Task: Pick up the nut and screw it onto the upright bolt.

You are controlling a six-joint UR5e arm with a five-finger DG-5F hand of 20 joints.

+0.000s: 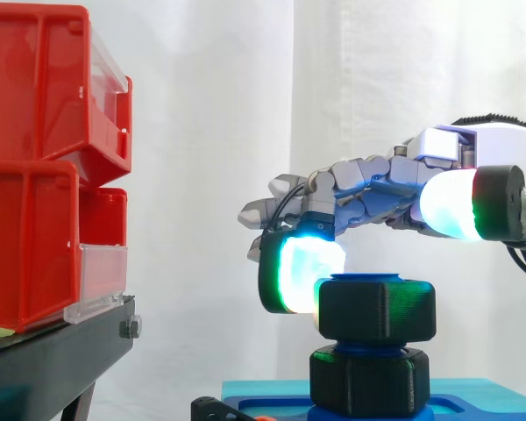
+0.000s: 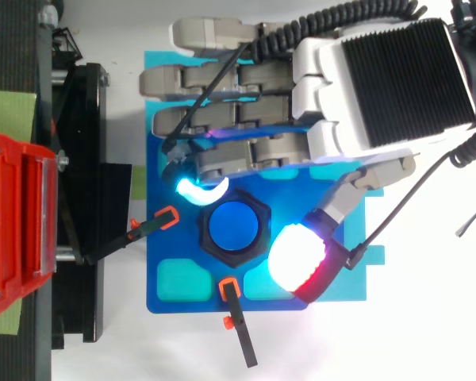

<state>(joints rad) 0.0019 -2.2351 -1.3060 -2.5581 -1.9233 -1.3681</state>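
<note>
A black hex nut [image 1: 377, 311] sits at the top of the upright blue bolt [image 2: 235, 226], above a second black hex piece [image 1: 368, 381] at the bolt's foot. The bolt stands on a blue fixture plate [image 2: 174, 302]. My hand [image 2: 381, 71] reaches in from the right, over the bolt. One finger bends down, and its glowing pad [image 1: 302, 272] rests against the nut's left side. The other fingers stretch out straight past it. The thumb's glowing pad [image 1: 447, 206] hangs to the right, higher than the nut and off it.
Stacked red bins [image 1: 35, 175] stand on a black stand [image 1: 53, 360] to the left of the fixture. Two black clamps with orange tips [image 2: 238, 317] hold the blue plate at its left and front edges.
</note>
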